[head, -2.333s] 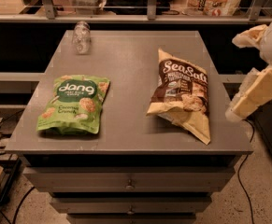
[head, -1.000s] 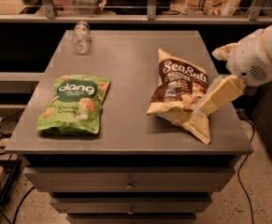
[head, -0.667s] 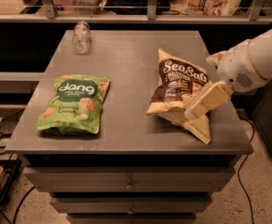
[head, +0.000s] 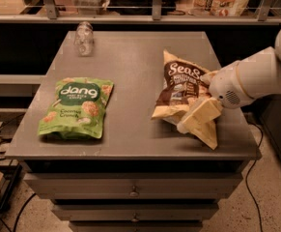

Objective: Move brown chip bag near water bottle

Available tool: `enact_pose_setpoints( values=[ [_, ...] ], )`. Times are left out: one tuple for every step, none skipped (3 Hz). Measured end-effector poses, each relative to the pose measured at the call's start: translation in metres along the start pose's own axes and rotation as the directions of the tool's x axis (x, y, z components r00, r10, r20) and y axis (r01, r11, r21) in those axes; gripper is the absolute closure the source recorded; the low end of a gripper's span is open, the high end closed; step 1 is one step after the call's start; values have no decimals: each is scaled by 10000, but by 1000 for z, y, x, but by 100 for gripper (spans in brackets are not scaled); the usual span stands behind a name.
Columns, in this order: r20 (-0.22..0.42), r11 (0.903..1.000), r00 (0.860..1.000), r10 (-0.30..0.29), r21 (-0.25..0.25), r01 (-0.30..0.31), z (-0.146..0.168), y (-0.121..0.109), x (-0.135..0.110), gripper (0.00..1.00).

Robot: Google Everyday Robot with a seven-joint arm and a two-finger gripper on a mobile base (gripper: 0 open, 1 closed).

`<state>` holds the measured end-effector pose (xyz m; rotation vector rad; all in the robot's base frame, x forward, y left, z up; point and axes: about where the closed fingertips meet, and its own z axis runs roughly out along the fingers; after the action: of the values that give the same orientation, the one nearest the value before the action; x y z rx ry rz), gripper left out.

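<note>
Obs: my pincer (head: 188,123) sits low over the right side of the counter (head: 130,57), at the near right part of the brown chip bag (head: 177,87), covering that part of it. Pincer state: released; cannot tell whether it touches the bag. My arm (head: 256,76) reaches in from the right. Brown chip bag lies flat on the right half, its lower corner near the front edge. Water bottle (head: 84,37) stands at the far left corner, well apart from the bag. Green pouch (head: 77,108) lies flat at front left.
</note>
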<state>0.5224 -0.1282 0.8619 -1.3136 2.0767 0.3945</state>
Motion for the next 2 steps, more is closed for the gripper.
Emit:
enact_pose_setpoints(
  values=[
    [128, 9990, 9991, 402, -177, -399, 14, 3, 4, 19],
    [401, 9992, 9984, 396, 37, -398, 10, 1, -6, 42]
  ],
)
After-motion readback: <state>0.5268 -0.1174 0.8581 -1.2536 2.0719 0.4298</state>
